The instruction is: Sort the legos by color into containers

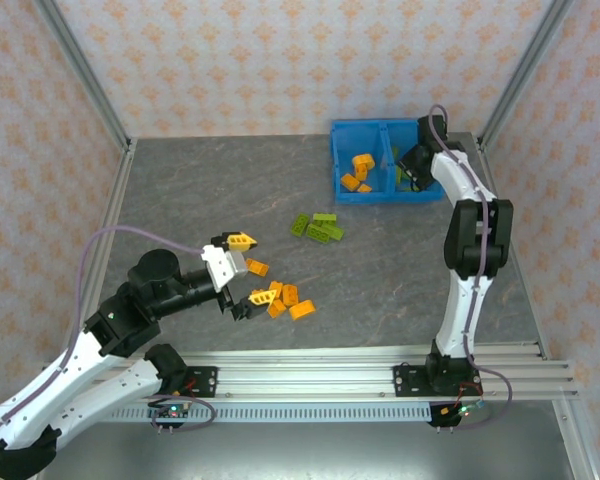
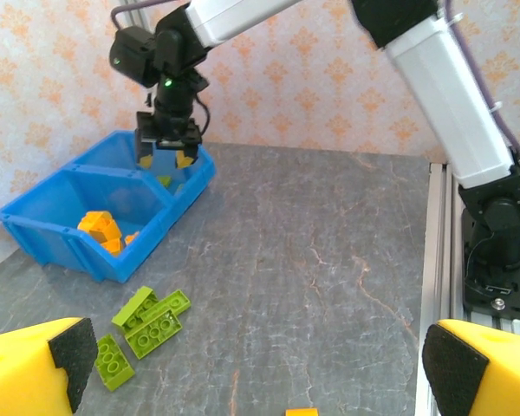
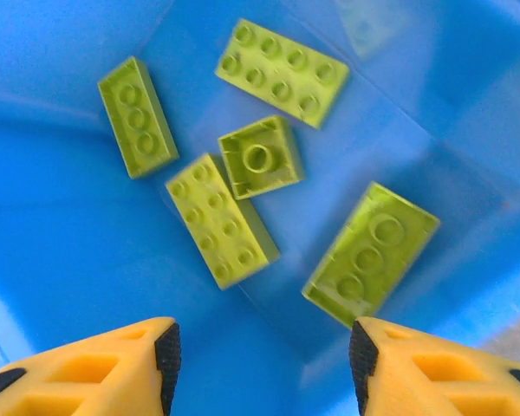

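Legos in orange lie in a loose pile on the grey desk, at 7 o'clock from its middle and nearest the arm bases. The left jaws hang at that pile's 9 o'clock edge, spread wide with nothing between them. Their yellow fingers sit in the bottom corners of the left wrist view. A single orange brick lies apart at the pile's 11 o'clock, close to those jaws.

Further out, near the desk's middle, a small clump of lime green legos lies with its pieces touching one another.

Farthest, at 1 o'clock, stands the blue bin. The compartment on the 9 o'clock side of its divider holds several binned orange legos. The compartment on the 3 o'clock side holds five binned green bricks lying flat on its floor, some studs up, some flipped. The right jaws hang over this compartment, parted and empty, and every brick lies clear of their yellow tips.
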You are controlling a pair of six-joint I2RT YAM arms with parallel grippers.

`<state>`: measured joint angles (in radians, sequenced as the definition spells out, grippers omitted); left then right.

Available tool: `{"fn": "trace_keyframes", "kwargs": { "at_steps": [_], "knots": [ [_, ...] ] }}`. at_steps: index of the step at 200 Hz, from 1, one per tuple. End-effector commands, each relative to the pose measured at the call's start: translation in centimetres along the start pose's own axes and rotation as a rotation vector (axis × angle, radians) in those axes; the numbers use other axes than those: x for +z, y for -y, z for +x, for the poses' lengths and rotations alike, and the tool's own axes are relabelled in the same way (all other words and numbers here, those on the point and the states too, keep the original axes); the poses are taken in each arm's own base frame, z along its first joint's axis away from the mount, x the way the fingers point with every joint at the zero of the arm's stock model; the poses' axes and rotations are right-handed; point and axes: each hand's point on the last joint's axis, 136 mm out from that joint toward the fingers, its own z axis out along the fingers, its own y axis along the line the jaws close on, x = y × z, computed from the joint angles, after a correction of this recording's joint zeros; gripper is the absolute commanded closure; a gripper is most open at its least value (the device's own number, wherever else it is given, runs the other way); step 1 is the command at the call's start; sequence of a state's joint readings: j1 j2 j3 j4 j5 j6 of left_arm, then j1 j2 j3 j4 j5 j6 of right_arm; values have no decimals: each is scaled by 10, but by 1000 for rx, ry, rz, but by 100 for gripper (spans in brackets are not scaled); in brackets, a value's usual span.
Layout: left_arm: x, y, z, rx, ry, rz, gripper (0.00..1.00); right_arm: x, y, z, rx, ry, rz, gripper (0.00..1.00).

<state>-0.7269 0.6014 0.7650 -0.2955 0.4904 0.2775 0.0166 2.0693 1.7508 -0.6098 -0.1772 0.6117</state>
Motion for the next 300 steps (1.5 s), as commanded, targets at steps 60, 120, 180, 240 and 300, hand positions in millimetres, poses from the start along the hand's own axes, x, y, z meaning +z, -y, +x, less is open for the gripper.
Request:
{"fn": "trace_keyframes", "kwargs": {
  "at_steps": [60,120,180,240,300],
  "knots": [
    [19,-5,1,39,-33,1,0,-119,13,119,-262,11,-217,43],
    [27,0,4,25,-50,36,0,-95,-39,265,-944,-302,-186,33],
    [8,-3,5,2,-49,-20,0,-40,-51,267,-1207,-293,42,18],
    [15,-5,9,-2,-57,-26,0,-19,-49,297,-1328,-450,62,36],
    [22,-6,13,5,-79,-22,0,-11,-26,329,-1358,-532,127,52]
  ]
}}
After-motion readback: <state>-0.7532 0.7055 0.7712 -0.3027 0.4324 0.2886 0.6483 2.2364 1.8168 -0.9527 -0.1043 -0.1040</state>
